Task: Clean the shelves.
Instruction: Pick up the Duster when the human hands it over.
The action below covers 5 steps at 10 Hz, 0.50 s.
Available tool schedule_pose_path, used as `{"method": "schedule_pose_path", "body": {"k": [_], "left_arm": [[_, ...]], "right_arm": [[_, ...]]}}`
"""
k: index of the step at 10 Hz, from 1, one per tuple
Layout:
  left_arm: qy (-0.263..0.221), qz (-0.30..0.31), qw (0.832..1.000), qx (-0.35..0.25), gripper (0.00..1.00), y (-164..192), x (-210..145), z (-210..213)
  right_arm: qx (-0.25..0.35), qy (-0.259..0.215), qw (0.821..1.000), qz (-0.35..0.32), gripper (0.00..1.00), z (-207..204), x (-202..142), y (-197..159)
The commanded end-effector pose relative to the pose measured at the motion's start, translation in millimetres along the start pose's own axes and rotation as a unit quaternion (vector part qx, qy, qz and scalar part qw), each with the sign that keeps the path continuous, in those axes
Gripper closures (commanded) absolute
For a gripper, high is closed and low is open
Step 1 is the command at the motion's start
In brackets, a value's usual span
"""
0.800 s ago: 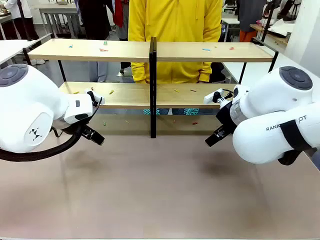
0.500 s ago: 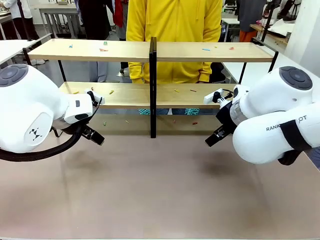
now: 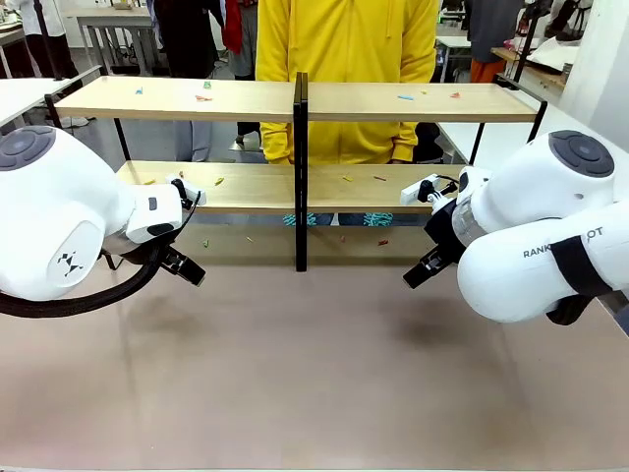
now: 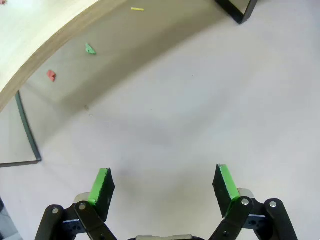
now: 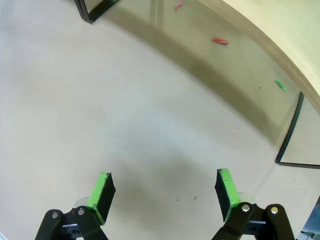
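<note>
**Two robot arms hovering with open claws in front of littered shelves**

The shelves (image 3: 393, 101) are standing along the far edge of the table (image 3: 314, 374), running nearly from its left side to its right. They are two long pale wooden boards on a thin black frame, with a black centre post (image 3: 300, 167) in the middle. A person in a yellow top (image 3: 344, 59) is standing just behind them.

Small coloured scraps (image 3: 406, 97) are lying scattered on the upper board, on the lower board (image 3: 265, 189), and on the table beneath it.

The left claw (image 4: 162, 182) is hanging above bare table near the left end of the shelves. Its green pads are spread wide and are holding nothing. A green scrap (image 4: 90, 48) and a red scrap (image 4: 51, 75) are lying ahead of it, in the shadow under the lower board.

The right claw (image 5: 162, 185) is mirroring it near the right end, equally wide open and empty. A red scrap (image 5: 220, 41) and a green one (image 5: 280, 85) are lying beyond it.

Cleaning appears not to be started yet.

Several things could be going wrong from here:
- The scraps look tiny and flat, so the pads may be pushing them along instead of pinching them.
- A nudged scrap could be sliding off the far edge toward the person.
- The gap under the lower board looks low, so a claw reaching in could be striking the board's edge or the frame.
- The bulky white arm bodies could be bumping the light rack and shifting it.
</note>
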<state>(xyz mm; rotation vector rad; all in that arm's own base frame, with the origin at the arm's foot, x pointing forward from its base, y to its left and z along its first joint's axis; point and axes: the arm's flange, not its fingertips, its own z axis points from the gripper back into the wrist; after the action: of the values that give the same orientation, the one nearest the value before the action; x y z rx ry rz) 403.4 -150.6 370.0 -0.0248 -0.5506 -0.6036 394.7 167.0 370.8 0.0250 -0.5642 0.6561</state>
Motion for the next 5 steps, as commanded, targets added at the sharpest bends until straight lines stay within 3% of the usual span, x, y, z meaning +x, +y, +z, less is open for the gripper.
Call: {"method": "schedule_pose_path", "body": {"k": [1, 3, 4, 5], "left_arm": [[0.0, 0.0, 1.0, 0.0, 0.0, 0, 0, 0], [0.0, 0.0, 1.0, 0.0, 0.0, 0, 0, 0], [0.0, 0.0, 1.0, 0.0, 0.0, 0, 0, 0], [-0.039, -0.015, 0.998, -0.038, 0.0, 2, -23, 45]], "right_arm": [[0.0, 0.0, 1.0, 0.0, 0.0, 0, 0, 0], [0.0, 0.0, 1.0, 0.0, 0.0, 0, 0, 0], [-0.022, 0.023, 0.999, 0.036, 0.0, 25, 3, 1], [-0.035, 0.011, 0.999, 0.038, 0.0, 70, -2, 1]]}}
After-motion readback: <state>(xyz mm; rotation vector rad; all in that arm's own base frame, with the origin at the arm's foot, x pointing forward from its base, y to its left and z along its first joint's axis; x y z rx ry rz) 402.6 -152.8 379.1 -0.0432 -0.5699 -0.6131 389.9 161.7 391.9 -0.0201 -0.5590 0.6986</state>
